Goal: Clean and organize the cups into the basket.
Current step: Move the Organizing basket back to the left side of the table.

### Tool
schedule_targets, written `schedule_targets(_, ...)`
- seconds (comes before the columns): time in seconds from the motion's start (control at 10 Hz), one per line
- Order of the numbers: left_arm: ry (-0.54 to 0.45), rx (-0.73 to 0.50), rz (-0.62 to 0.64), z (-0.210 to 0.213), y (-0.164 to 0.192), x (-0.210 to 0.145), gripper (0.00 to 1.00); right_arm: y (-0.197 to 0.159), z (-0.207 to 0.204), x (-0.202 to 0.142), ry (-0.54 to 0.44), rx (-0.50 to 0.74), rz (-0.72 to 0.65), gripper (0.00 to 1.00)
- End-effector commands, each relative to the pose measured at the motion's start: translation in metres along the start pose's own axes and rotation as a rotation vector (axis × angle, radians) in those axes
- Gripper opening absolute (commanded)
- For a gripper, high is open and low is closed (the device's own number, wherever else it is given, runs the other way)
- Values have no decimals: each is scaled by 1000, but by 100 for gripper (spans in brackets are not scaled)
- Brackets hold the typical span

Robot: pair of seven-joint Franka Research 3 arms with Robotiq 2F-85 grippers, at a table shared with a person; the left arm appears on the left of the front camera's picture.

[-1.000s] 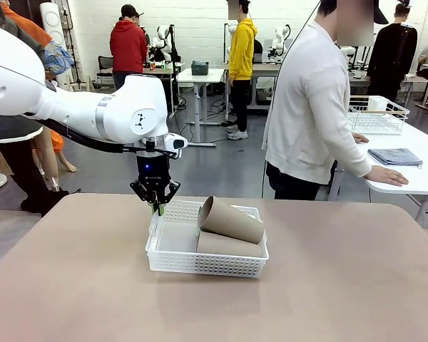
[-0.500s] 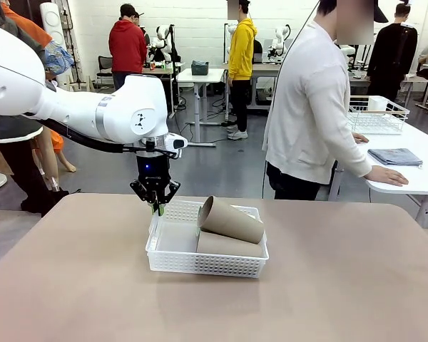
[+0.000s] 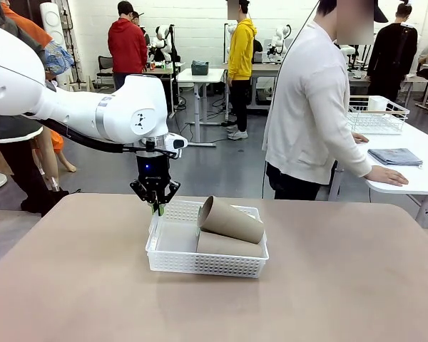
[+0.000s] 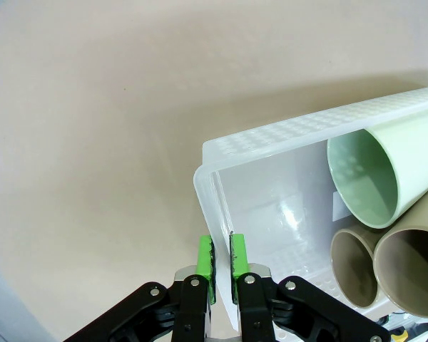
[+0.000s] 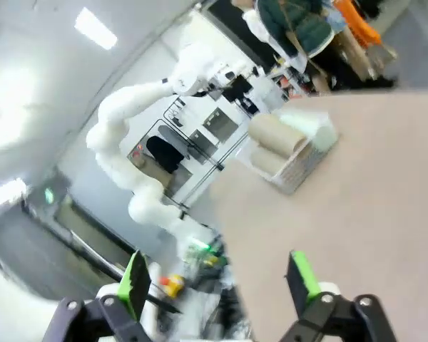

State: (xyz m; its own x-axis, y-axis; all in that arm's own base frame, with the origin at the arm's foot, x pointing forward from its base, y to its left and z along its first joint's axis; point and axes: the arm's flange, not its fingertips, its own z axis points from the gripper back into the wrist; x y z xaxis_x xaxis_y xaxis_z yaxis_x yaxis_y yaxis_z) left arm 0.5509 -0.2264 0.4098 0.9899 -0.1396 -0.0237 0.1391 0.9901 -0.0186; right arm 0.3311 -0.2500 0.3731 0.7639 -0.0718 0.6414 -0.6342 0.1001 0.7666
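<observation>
The white mesh basket [image 3: 172, 259] stands mid-table with tan cups lying on their sides in its right half, one cup [image 3: 232, 219] resting on top of another [image 3: 228, 245]. My left gripper [image 3: 157, 207] points straight down at the basket's far left corner, shut on its rim. In the left wrist view the green pads [image 4: 205, 260] pinch the basket wall [image 4: 271, 139]; a mint green cup [image 4: 364, 174] and two tan cups [image 4: 357, 267] lie with their mouths toward the camera. My right gripper [image 5: 220, 281] is open with nothing in it, well away from the basket [image 5: 303, 160].
A person in a white top [image 3: 310, 107] stands at the far edge, turned toward a side table [image 3: 421, 178] with a wire rack [image 3: 374, 115] and a folded grey cloth [image 3: 394, 156]. Bare tabletop [image 3: 342, 285] surrounds the basket.
</observation>
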Motion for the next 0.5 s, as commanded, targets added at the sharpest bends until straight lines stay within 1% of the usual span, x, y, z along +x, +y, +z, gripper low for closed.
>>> schedule_targets(0.0,-4,-1,1,2,0,-1,0,21,-3,3,-96,-73,-401,100)
schedule_targets(0.2,-4,-1,1,2,0,-1,0,21,5,-4,-102,-169,-564,100)
schedule_targets(0.3,-4,-1,1,2,0,-1,0,19,5,-3,-103,-196,-592,100)
schedule_targets(0.4,-4,-1,1,2,0,-1,0,18,4,0,-102,-190,-604,100)
